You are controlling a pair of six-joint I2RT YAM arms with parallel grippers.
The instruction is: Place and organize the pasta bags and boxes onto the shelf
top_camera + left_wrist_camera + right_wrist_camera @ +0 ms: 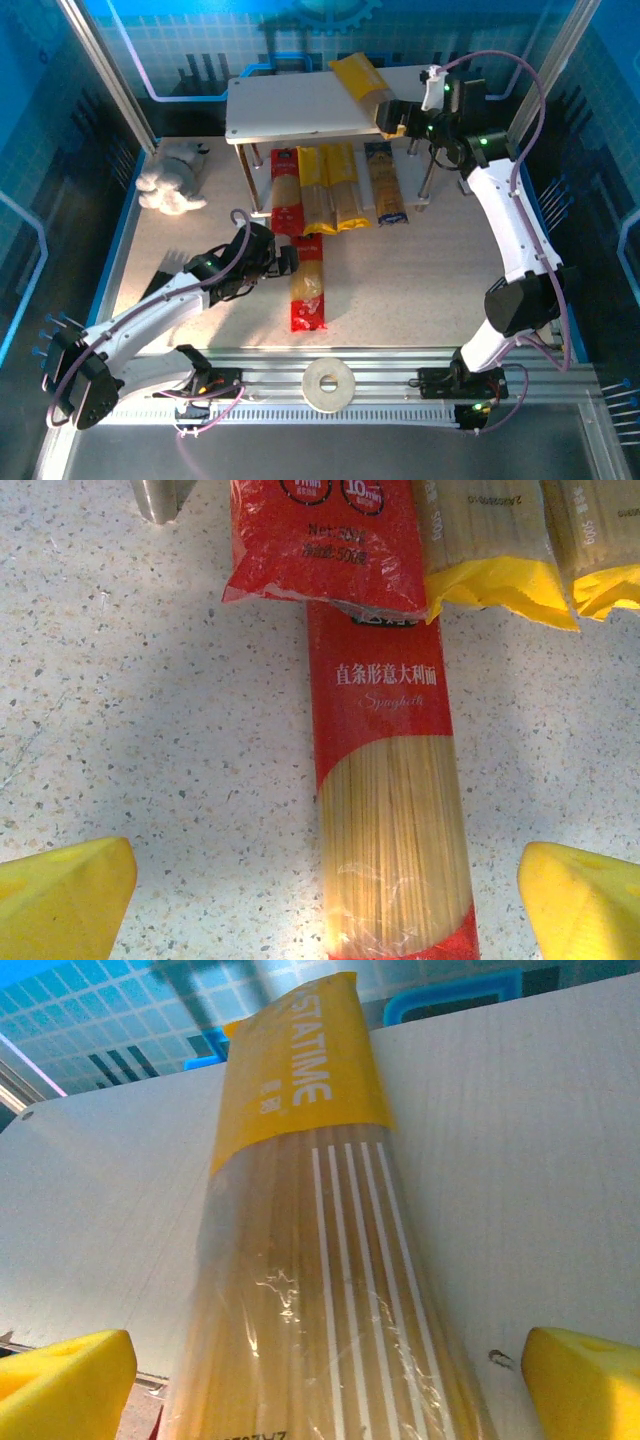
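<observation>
A yellow pasta pack (362, 85) (320, 1260) lies on the shelf's top board (290, 105) (520, 1160). My right gripper (395, 117) (325, 1385) is open at its near end, one yellow finger on each side and a small gap to the wrap. Under that board lie a red pack (285, 190), two yellow packs (313, 190) and a clear pack with dark blue ends (385, 185), side by side. Another red pack (308, 285) (390, 810) lies flat on the table. My left gripper (292, 262) (325, 900) hangs open over it, fingertips (60, 895) wide apart and nothing held.
A white tape roll (328, 385) rests on the front rail between the arm bases. A grey-and-white plush toy (170, 185) lies at the left of the table. A metal shelf leg (160, 498) stands just left of the red packs. Blue walls enclose the table.
</observation>
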